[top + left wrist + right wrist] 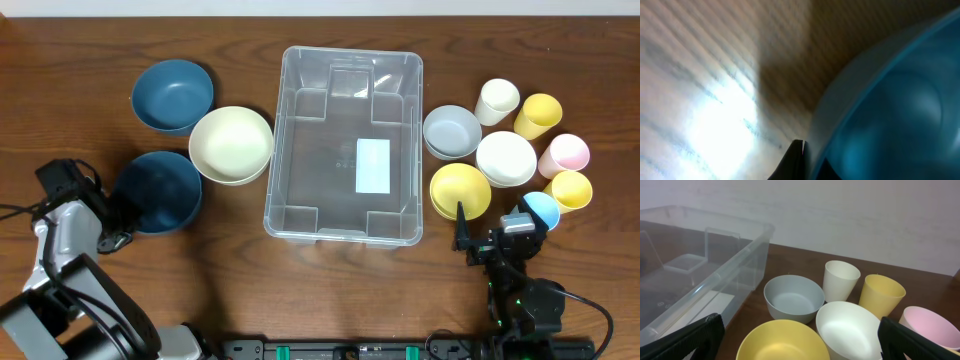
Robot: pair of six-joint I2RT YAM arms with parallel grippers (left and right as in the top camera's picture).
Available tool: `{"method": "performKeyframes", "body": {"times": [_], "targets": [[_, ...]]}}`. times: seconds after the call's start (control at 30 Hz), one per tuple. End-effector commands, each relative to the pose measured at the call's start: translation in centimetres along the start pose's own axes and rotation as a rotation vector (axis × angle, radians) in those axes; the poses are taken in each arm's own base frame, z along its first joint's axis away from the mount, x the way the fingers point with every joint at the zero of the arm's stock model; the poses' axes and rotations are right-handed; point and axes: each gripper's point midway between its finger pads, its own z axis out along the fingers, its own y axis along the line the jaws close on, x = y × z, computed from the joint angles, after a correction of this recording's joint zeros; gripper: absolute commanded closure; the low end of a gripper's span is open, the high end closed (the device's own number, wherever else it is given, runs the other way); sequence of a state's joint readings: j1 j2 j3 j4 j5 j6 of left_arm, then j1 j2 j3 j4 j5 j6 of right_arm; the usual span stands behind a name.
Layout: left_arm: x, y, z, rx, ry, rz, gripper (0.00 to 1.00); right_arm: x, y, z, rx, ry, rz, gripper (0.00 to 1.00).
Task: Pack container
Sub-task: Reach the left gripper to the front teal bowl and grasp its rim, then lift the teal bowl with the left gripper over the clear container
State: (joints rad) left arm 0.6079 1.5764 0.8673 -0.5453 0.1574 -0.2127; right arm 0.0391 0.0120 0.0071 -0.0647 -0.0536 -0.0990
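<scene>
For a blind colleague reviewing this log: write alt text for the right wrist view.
An empty clear plastic container sits at left; beside it cluster a gray bowl, yellow bowl, white bowl, white cup, yellow cup and pink cup. The right arm's black fingers frame the bottom corners, spread wide, holding nothing.

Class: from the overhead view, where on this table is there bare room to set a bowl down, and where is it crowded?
Free: the container floor, holding nothing; the table strip along its near wall; the far-left corner beyond the upper blue bowl. Crowded: right of the container, the cluster of bowls and cups packed close.
</scene>
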Motion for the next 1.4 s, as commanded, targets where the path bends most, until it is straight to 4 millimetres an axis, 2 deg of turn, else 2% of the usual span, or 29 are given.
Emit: {"method": "performKeyframes", "body": {"times": [0.0, 0.2, 0.3, 0.33, 0.4, 0.5, 0.63, 0.77, 0.93, 1.07, 1.2, 1.37], "targets": [[-3.1, -1.3, -4.2, 0.040, -0.119, 0.004, 0.94, 0.1, -0.1, 0.0, 0.003, 0.001, -0.010, 0.01], [-4.5, -2.8, -12.2, 0.097, -0.260, -0.048, 0.94, 0.1, -0.1, 0.0, 0.003, 0.001, -0.010, 0.01], [-4.6, -4.1, -16.3, 0.145, -0.346, -0.014, 0.94, 0.1, -0.1, 0.0, 0.003, 0.001, -0.010, 0.01], [-4.3, -5.1, -17.7, 0.183, -0.374, 0.010, 0.94, 0.1, -0.1, 0.0, 0.003, 0.001, -0.010, 0.01], [-3.5, -7.5, -19.9, 0.277, -0.408, 0.071, 0.94, 0.1, -0.1, 0.0, 0.003, 0.001, -0.010, 0.01], [-1.2, -12.2, -22.9, 0.434, -0.428, 0.210, 0.94, 0.1, -0.1, 0.0, 0.003, 0.001, -0.010, 0.01], [2.1, -17.9, -25.2, 0.567, -0.436, 0.399, 0.94, 0.1, -0.1, 0.0, 0.003, 0.001, -0.010, 0.01], [5.8, -24.6, -27.2, 0.732, -0.450, 0.596, 0.95, 0.1, -0.1, 0.0, 0.003, 0.001, -0.010, 0.01], [9.2, -30.8, -27.9, 0.863, -0.479, 0.765, 0.94, 0.1, -0.1, 0.0, 0.003, 0.001, -0.010, 0.01], [8.1, -33.4, -27.2, 0.806, -0.579, 0.763, 0.94, 0.1, -0.1, 0.0, 0.003, 0.001, -0.010, 0.01], [7.8, -36.2, -26.1, 0.808, -0.597, 0.801, 0.94, 0.1, -0.1, 0.0, 0.003, 0.001, -0.010, 0.01], [7.3, -39.2, -22.2, 0.763, -0.536, 0.816, 0.94, 0.1, -0.1, 0.0, 0.003, 0.001, -0.010, 0.01]]}}
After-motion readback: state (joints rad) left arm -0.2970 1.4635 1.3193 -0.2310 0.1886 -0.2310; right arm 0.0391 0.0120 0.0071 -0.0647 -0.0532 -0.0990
